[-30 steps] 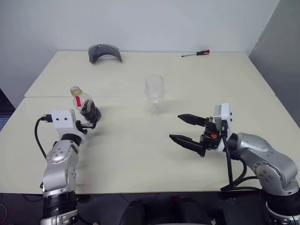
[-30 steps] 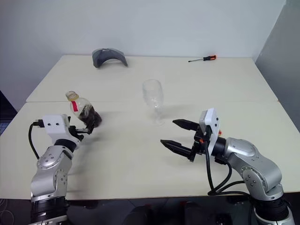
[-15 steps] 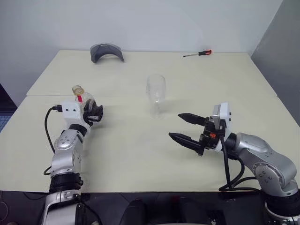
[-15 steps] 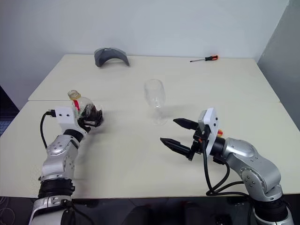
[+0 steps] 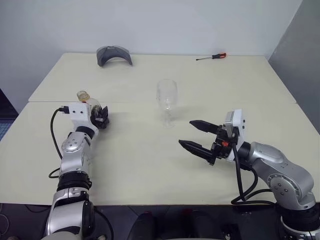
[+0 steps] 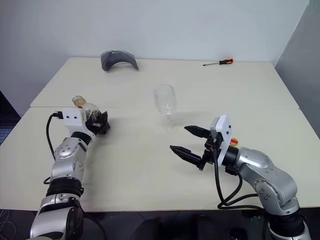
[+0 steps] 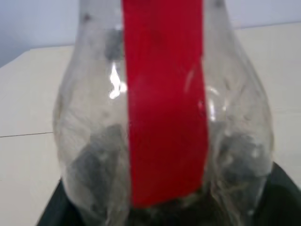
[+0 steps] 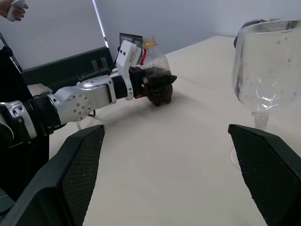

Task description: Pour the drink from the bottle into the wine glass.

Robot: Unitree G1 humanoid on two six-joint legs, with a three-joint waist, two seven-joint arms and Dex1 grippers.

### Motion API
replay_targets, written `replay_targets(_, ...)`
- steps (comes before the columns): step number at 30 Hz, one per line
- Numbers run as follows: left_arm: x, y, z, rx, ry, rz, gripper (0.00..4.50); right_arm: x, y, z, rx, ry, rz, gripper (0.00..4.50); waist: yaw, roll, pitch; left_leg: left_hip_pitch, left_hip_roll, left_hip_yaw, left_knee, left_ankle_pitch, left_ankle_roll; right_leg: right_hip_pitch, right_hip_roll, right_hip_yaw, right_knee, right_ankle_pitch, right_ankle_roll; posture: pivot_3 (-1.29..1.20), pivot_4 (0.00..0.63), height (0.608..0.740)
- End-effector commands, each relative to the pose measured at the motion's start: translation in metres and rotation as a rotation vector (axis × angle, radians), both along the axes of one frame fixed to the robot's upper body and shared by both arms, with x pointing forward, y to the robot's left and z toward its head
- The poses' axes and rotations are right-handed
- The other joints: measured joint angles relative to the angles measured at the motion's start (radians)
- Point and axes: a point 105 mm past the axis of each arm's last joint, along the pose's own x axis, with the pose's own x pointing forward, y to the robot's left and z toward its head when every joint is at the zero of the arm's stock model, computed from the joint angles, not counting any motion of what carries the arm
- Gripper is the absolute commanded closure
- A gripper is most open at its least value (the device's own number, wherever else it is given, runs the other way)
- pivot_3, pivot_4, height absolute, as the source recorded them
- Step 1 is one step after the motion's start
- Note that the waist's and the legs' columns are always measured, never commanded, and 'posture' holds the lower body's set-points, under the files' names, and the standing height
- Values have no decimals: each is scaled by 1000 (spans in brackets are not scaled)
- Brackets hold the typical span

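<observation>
Worktop [image 5: 150, 165] filled the frame, pale and broad. Right gripper [image 5: 197, 136] hovered at lower right, jaws wide and empty, apparently waiting. The wine glass [image 5: 166, 100] stood upright at centre, placed to receive. At left, the left gripper [image 5: 101, 118] had closed around the bottle [image 5: 91, 107], the drink [image 8: 159, 89] dark inside it, likely for lifting.
</observation>
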Motion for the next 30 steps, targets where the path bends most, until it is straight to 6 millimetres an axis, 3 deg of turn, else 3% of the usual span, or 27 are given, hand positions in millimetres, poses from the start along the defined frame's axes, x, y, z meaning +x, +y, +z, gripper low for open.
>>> replay_targets(1,3,1,16,16,-57,-6,2796,-6,3,13,22,-58,16,0,0,0,0,0,0,0,0,0,0,0,0,0,0,0,0,0,150,740)
replay_targets(5,3,1,18,19,-61,-6,3609,-4,3,13,23,-58,14,0,0,0,0,0,0,0,0,0,0,0,0,-1,0,0,0,0,150,740)
replay_targets(12,8,-10,36,90,-64,-64,3636,6,1,17,16,-76,-8,0,0,0,0,0,0,-1,0,0,0,0,0,-1,0,0,0,0,150,740)
replay_targets(17,22,-36,69,176,-95,-184,3636,25,-4,36,20,-115,-43,0,0,-2,1,-6,0,-6,3,1,-1,-3,0,-6,1,0,0,0,150,740)
replay_targets(22,45,-86,115,312,-140,-362,3636,64,-9,63,6,-178,-131,0,1,-2,2,-21,-1,-10,13,3,-5,-11,0,-11,4,1,-1,0,150,740)
replay_targets(30,58,-140,151,508,-169,-554,3636,87,3,81,2,-227,-165,0,-8,-2,2,-30,-2,-6,14,4,-6,-20,-1,-11,2,1,0,0,150,740)
